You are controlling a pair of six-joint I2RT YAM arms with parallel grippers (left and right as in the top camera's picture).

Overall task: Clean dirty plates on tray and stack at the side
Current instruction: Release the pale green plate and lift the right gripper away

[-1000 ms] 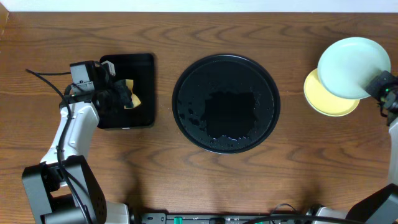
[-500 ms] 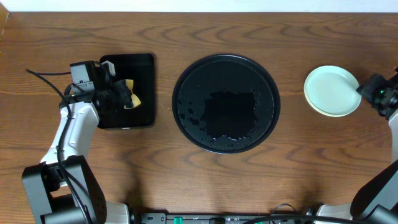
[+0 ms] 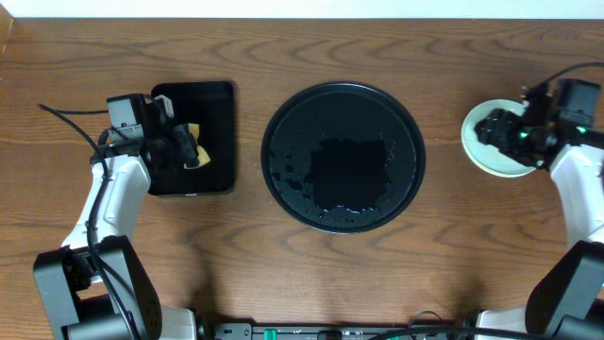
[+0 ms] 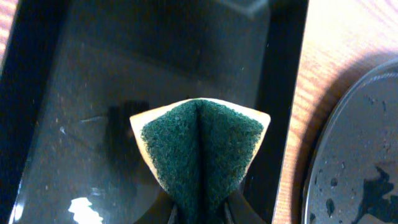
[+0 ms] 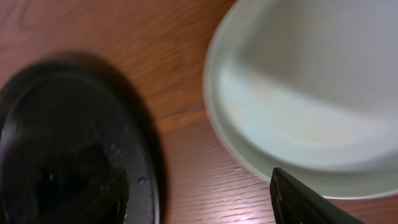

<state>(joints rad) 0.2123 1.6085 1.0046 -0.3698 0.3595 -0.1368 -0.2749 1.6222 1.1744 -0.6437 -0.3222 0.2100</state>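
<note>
**Left gripper** [image 4: 200, 210]: closed, pinching a folded sponge [image 4: 202, 149]. The green scouring face is turned outward and yellow backing shows at the edges. You hold it over the small rectangular black tray [image 4: 81, 93], near the left edge of the tabletop [image 3: 283, 274]. Whether the sponge touches the tray floor cannot be told.

**Right gripper** [image 3: 497, 130]: the jaws stand apart with nothing between them. In the wrist view both fingers show, and they are clear of the plate rim. You have this gripper above the stack of plates [image 3: 483, 156], close to the right edge of the tabletop.

**Plates:** the top plate is pale mint and lies flat. A second rim shows just beneath it. A third plate cannot be confirmed from these views.

**Round black tray** [image 3: 343, 113]: it sits at the middle of the tabletop, well apart from the stack. No plate lies on it, only a film of water and scattered droplets.

**Progress, as a judgement:** the task looks at or very near its end. The tray is bare of plates and the stack is at the side. No smudge shows on the top plate, though the wrist view is blurred, and the plates underneath cannot be inspected. What is left for you appears to be setting the sponge down in its tray and drawing both arms clear.
</note>
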